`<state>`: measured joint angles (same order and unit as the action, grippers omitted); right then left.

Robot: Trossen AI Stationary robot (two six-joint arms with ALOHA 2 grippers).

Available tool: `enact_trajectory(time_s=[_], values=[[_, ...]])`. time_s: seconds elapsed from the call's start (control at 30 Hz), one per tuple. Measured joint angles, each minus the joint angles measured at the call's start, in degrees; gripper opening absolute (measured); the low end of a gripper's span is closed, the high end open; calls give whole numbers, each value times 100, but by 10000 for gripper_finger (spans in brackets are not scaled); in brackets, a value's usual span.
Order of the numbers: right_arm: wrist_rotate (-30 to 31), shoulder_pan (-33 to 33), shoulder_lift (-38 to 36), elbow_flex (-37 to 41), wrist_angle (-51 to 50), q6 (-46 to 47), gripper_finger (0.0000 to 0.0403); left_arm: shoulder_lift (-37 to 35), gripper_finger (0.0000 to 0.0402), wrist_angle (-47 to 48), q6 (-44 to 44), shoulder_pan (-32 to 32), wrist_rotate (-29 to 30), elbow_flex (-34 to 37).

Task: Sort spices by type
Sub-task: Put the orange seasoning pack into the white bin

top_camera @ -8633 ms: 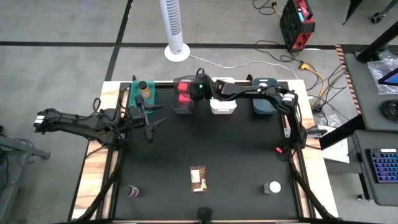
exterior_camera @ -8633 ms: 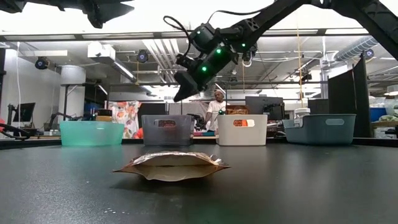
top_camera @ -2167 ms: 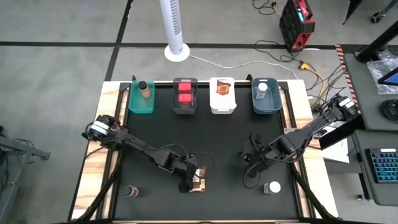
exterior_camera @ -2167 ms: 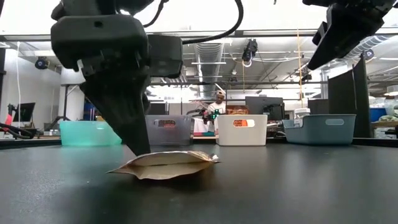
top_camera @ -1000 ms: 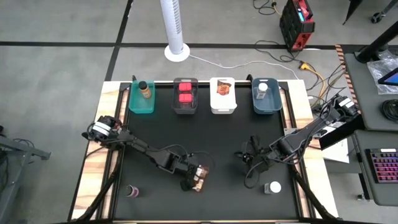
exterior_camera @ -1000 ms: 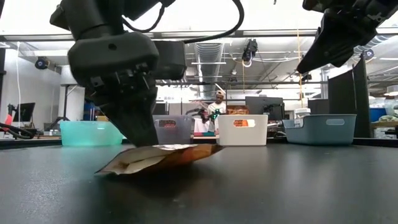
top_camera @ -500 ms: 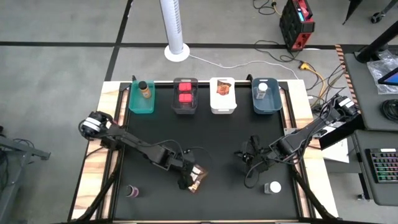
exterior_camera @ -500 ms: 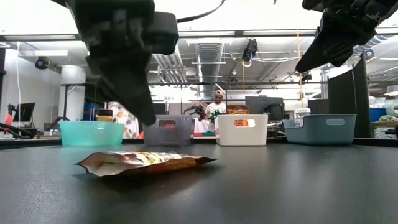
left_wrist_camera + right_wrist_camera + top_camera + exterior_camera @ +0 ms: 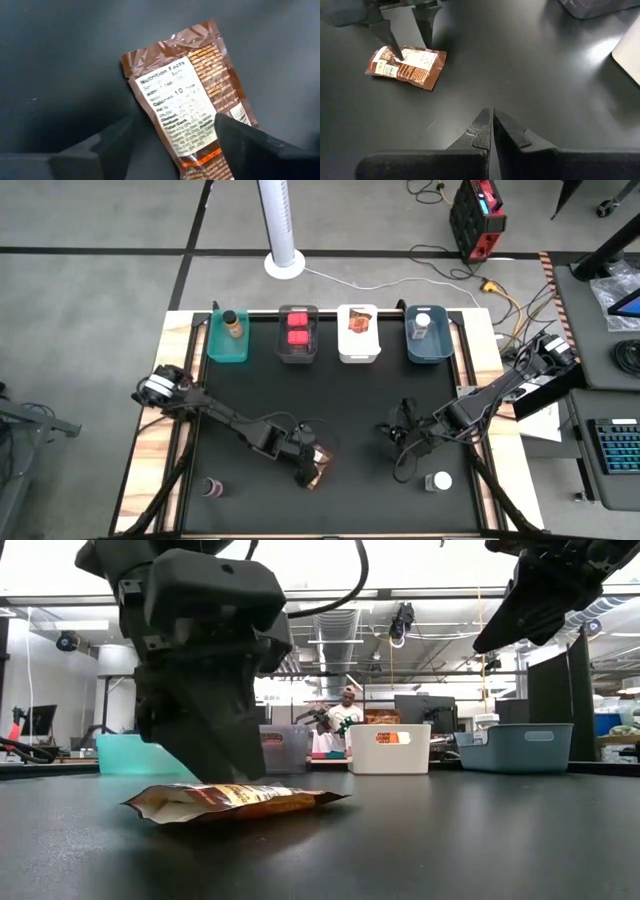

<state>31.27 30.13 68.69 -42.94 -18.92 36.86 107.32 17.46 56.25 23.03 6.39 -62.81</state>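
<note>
One packet (image 9: 318,469), four bins (image 9: 228,345), seemingly two jars (image 9: 437,481)

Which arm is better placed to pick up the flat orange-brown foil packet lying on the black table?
The left arm, probably. The left gripper hangs directly over the flat orange-brown foil packet, jaws open astride it. The right gripper is shut and off to the side.

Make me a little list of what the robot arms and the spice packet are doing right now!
left gripper: open, fingers on either side of the packet
packet: flat on the black table, label side up
right gripper: shut, empty, hovering above the table
white-capped jar: standing near the front, unsorted
purple bottle: front left, unsorted
bins: four at the back, each with spices inside
</note>
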Motion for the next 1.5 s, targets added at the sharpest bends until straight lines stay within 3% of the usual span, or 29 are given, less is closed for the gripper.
enact_trajectory(time_s=[0.13,0.3,0.73,0.93,1.13,1.33,1.43,1.5], values=[[2,0,0,0,-1,-2,9,141,279,-126,0,6,48,-16],[7,0,0,0,3,-2,9,285,264,-122,-28,6,87,-24],[28,0,0,0,120,-2,9,366,74,-195,-221,-3,384,-17],[33,0,0,0,129,-2,9,308,11,-229,-558,2,502,-35],[35,0,0,0,232,-71,9,178,11,17,-1979,13,532,-355],[25,0,0,0,869,-1287,9,95,7,479,-3664,6,445,-1152],[21,0,0,0,1170,-1982,9,71,7,378,-4467,-8,-37,-1467],[26,28,0,0,1343,-2409,9,21,7,164,-4971,-33,-662,-1596]])
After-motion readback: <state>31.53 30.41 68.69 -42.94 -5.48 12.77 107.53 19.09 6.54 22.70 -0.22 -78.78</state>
